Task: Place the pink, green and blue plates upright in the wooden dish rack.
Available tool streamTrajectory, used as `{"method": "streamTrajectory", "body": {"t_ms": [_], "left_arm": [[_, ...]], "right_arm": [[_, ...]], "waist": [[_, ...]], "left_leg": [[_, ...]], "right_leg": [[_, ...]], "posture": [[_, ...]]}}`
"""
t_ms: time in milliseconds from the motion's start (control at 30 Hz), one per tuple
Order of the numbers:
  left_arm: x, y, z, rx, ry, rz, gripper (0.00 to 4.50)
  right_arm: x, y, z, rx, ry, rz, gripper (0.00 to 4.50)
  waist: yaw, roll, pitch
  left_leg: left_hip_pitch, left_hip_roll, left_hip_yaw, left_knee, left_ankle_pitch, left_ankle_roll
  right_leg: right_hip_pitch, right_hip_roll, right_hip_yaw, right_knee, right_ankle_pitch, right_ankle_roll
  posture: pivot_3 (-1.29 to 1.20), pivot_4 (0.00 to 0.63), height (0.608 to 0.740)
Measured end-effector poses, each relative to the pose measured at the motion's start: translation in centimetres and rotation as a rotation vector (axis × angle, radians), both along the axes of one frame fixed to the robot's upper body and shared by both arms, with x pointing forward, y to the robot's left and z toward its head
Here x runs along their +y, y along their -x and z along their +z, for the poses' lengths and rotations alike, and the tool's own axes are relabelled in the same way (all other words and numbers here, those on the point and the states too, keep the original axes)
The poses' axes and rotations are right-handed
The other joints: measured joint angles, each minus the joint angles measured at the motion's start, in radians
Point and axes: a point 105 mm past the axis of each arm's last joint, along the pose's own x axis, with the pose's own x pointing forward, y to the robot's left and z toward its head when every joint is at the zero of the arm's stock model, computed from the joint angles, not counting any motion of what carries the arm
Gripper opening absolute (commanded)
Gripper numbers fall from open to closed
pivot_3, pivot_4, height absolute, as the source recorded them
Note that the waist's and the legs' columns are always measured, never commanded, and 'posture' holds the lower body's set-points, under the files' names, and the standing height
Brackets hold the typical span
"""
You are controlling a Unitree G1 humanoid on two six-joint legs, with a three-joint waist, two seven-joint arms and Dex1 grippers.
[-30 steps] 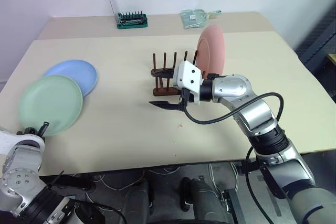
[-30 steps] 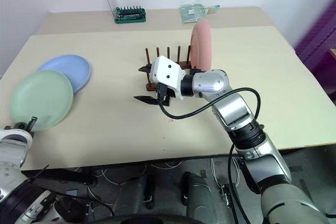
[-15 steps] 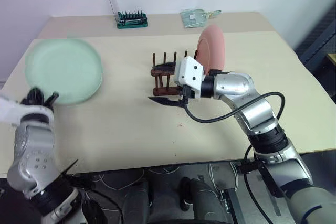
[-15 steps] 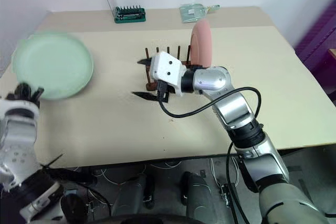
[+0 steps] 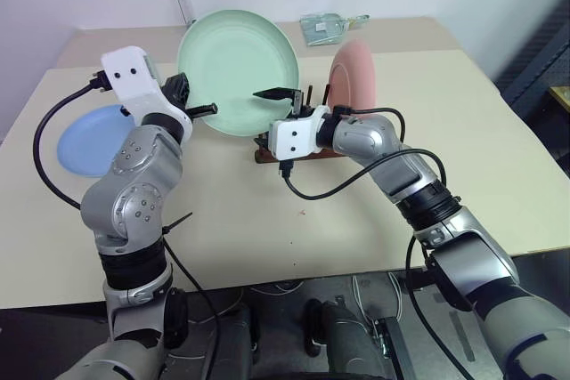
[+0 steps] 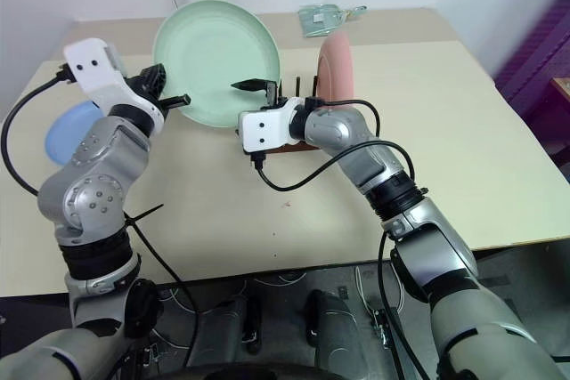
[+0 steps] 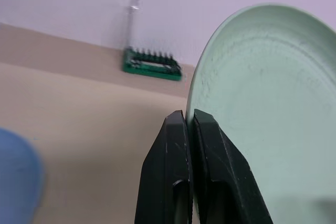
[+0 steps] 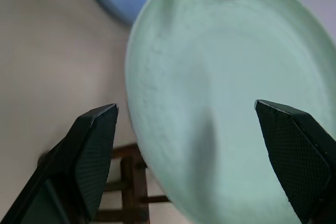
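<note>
The left tool [image 5: 203,111] pinches the green plate [image 5: 239,70] by its rim, lifted above the counter [image 5: 356,220]. At its 3 o'clock, the right tool [image 8: 191,129] gapes wide near the wooden dish rack [image 5: 289,144].

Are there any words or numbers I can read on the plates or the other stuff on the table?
None can be read.
The green plate, pink plate and blue plate are plain, with no writing.
The clear packet at the far edge of the table may carry print, but it is too small to read.
The white housings on the two arms show no readable label.
</note>
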Motion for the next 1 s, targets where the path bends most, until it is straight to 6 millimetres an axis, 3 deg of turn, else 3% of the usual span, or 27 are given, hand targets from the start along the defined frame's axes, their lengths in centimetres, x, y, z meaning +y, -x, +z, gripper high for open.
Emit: {"method": "streamTrajectory", "body": {"t_ms": [67, 133, 200, 367, 400, 500, 600, 700, 800, 900, 1000], "left_arm": [[-0.5, 0.0, 0.1, 0.006, -0.003, -0.021, 0.01], [-0.8, 0.1, 0.4, 0.001, -0.008, -0.033, 0.0], [-1.0, 0.1, 0.7, -0.005, -0.012, -0.042, 0.0], [-0.9, 0.2, 0.9, -0.004, -0.015, -0.043, 0.0], [-0.7, 0.2, 0.9, -0.004, -0.009, -0.036, 0.0], [-0.6, 0.2, 0.9, -0.006, 0.024, -0.036, 0.0], [-0.6, 0.3, 0.9, -0.023, 0.1, -0.052, 0.97], [-0.3, 0.4, 1.7, -0.063, 0.141, -0.048, 2.53], [1.4, 0.7, 4.2, -0.179, 0.206, 0.011, 4.06], [5.2, 1.7, 7.3, -0.318, 0.208, 0.13, 4.06], [8.9, 2.2, 7.4, -0.329, 0.096, 0.239, 4.06]], "right_arm": [[-0.2, -0.2, -0.3, -0.013, 0.014, -0.01, 4.27], [-0.2, -0.4, -0.6, -0.026, 0.028, -0.013, 3.74], [-0.4, -0.6, -0.9, -0.032, 0.042, -0.022, 2.91], [-0.5, -0.7, -0.9, -0.052, 0.049, -0.029, 0.34], [-0.4, -0.6, -0.9, -0.063, 0.058, -0.021, 0.08], [-0.3, -0.5, -0.9, -0.084, 0.068, -0.013, 0.08], [-0.2, -0.4, -0.8, -0.113, 0.07, -0.008, 0.0], [-0.3, -0.5, -0.6, -0.127, 0.06, -0.021, 0.0], [-0.4, -0.6, -0.5, -0.135, 0.055, -0.023, 0.0], [-0.5, -0.5, 0.4, -0.126, 0.0, -0.024, 0.0], [-0.8, 0.4, 3.3, -0.08, -0.179, -0.008, 0.0]], "waist": [[0.0, 0.0, 0.0], [0.0, 0.0, 0.0], [0.0, 0.0, 0.0], [0.001, 0.0, 0.0], [0.001, 0.0, 0.0], [0.002, 0.0, 0.0], [0.003, 0.0, 0.0], [0.004, 0.0, 0.0], [0.004, 0.0, 0.0], [-0.004, 0.0, 0.001], [-0.014, 0.0, 0.001]], "left_leg": [[0.0, 0.0, 0.0, 0.0, 0.0, 0.0], [0.0, 0.0, 0.0, 0.0, 0.0, 0.0], [0.0, 0.0, 0.0, 0.0, 0.0, 0.0], [0.0, 0.0, -0.001, 0.0, 0.0, 0.0], [0.0, 0.0, -0.001, 0.0, 0.0, 0.0], [0.0, 0.0, -0.001, 0.0, 0.0, 0.0], [0.0, 0.0, 0.0, 0.0, 0.0, 0.0], [0.0, 0.0, 0.0, 0.0, 0.0, 0.0], [0.0, 0.0, 0.0, 0.0, 0.0, -0.001], [0.0, 0.0, 0.0, 0.0, 0.0, -0.001], [0.0, 0.0, 0.0, -0.001, 0.001, -0.001]], "right_leg": [[0.0, 0.0, 0.0, 0.0, 0.0, 0.0], [0.0, 0.0, 0.0, 0.0, 0.0, 0.0], [0.0, 0.0, 0.0, 0.0, 0.0, 0.0], [0.0, 0.0, 0.0, 0.0, 0.0, 0.0], [0.0, 0.0, 0.0, 0.0, 0.0, 0.0], [0.0, 0.0, 0.0, 0.0, 0.0, 0.0], [0.0, 0.0, 0.0, 0.0, 0.0, 0.0], [0.0, 0.0, 0.0, 0.0, 0.0, 0.0], [0.0, 0.0, 0.0, 0.0, 0.0, 0.0], [0.0, 0.001, 0.0, 0.0, 0.0, 0.0], [0.0, 0.0, 0.0, 0.001, 0.001, -0.001]], "posture": [[0.0, 0.15, 0.73], [0.0, 0.15, 0.73], [0.0, 0.15, 0.73], [0.0, 0.15, 0.73], [0.0, 0.15, 0.73], [0.0, 0.15, 0.73], [0.0, 0.15, 0.73], [0.0, 0.15, 0.73], [0.0, 0.15, 0.73], [0.0, 0.15, 0.73], [0.0, 0.15, 0.73]]}}
